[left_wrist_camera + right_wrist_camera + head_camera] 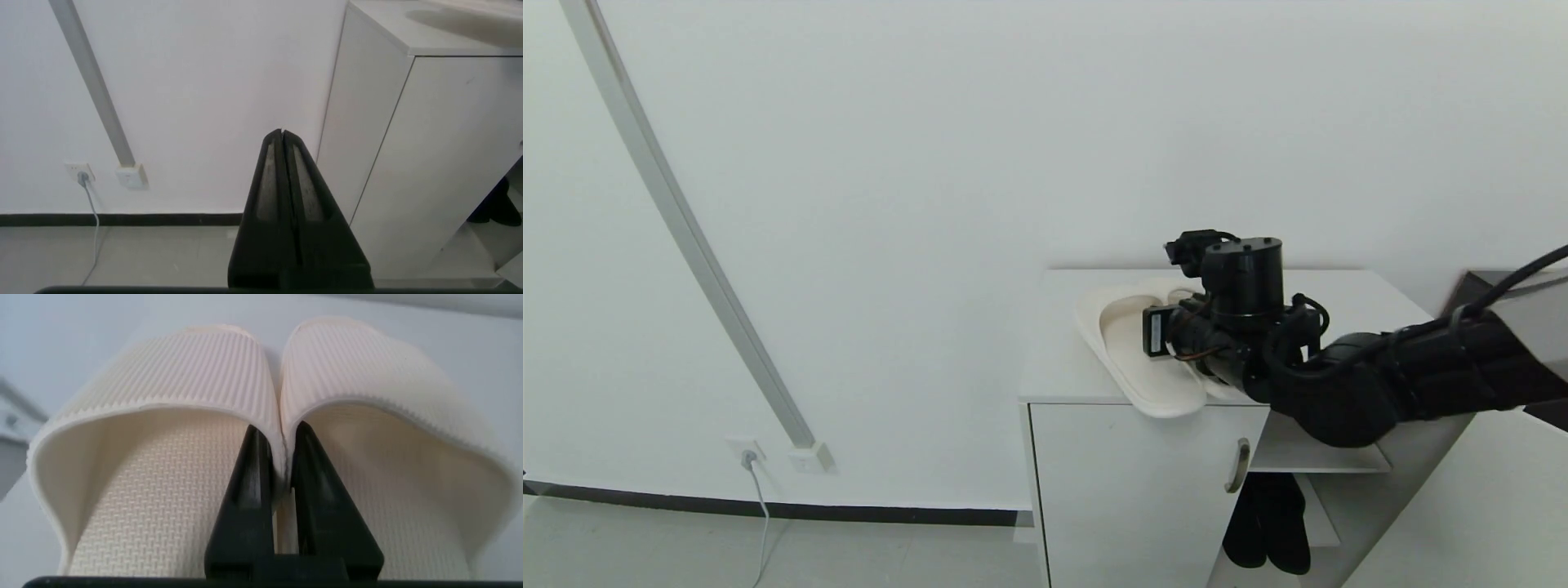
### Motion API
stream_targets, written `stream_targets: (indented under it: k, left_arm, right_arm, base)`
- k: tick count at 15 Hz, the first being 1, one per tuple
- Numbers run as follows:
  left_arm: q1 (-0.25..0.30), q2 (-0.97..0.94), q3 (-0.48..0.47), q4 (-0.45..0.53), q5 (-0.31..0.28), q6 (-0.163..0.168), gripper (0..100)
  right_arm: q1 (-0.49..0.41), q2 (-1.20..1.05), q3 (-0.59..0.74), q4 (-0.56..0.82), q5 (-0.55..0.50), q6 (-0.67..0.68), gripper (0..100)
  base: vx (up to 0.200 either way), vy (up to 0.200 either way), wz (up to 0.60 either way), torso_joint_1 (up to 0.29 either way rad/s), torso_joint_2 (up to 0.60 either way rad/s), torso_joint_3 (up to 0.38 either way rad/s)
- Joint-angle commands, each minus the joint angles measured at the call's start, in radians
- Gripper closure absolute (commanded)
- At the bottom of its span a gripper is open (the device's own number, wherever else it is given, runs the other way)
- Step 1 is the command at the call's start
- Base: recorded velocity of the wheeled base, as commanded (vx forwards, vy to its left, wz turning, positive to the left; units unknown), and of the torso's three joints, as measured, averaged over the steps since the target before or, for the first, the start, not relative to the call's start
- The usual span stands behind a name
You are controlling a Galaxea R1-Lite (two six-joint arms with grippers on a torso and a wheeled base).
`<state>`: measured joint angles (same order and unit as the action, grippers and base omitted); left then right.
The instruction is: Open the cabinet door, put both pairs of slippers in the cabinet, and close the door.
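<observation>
A pair of cream slippers (1147,359) lies on top of the white cabinet (1127,482), its heels overhanging the front edge. My right gripper (278,441) is shut on the touching inner walls of both cream slippers (163,457), one finger inside each shoe. The cabinet's right door (1470,506) stands open; the left door with its handle (1239,465) is closed. A pair of black slippers (1270,523) lies flat in the lower compartment. My left gripper (282,139) is shut on nothing, low down and off the cabinet's left side (425,147).
A shelf (1327,461) divides the open half of the cabinet. On the wall to the left are a slanted cable duct (686,229) and a socket (745,451) with a cord running to the grey floor (768,555).
</observation>
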<state>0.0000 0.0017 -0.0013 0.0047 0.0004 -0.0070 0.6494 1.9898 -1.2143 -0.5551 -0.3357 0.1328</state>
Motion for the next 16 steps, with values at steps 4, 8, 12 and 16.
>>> stream_targets:
  k: [4, 8, 12, 16]
  left_arm:
    - [0.000, 0.000, 0.001, 0.000, 0.000, 0.004, 100]
    - [0.000, 0.000, 0.001, 0.000, -0.002, 0.015, 100]
    - [0.000, 0.000, 0.001, 0.000, -0.003, 0.007, 100]
    - [0.000, 0.000, 0.000, 0.000, -0.003, 0.007, 100]
  right_arm:
    - [-0.051, -0.287, 0.463, -0.259, 0.210, -0.104, 100]
    - [-0.043, -0.347, 0.550, -0.284, 0.228, -0.102, 100]
    - [-0.034, -0.333, 0.552, -0.284, 0.236, -0.096, 100]
    - [0.001, -0.322, 0.555, -0.287, 0.233, -0.096, 100]
  base:
    - [0.000, 0.000, 0.00, 0.000, 0.00, 0.000]
    - [0.000, 0.000, 0.00, 0.000, 0.00, 0.000]
    - [0.000, 0.000, 0.00, 0.000, 0.00, 0.000]
    - [0.000, 0.000, 0.00, 0.000, 0.00, 0.000]
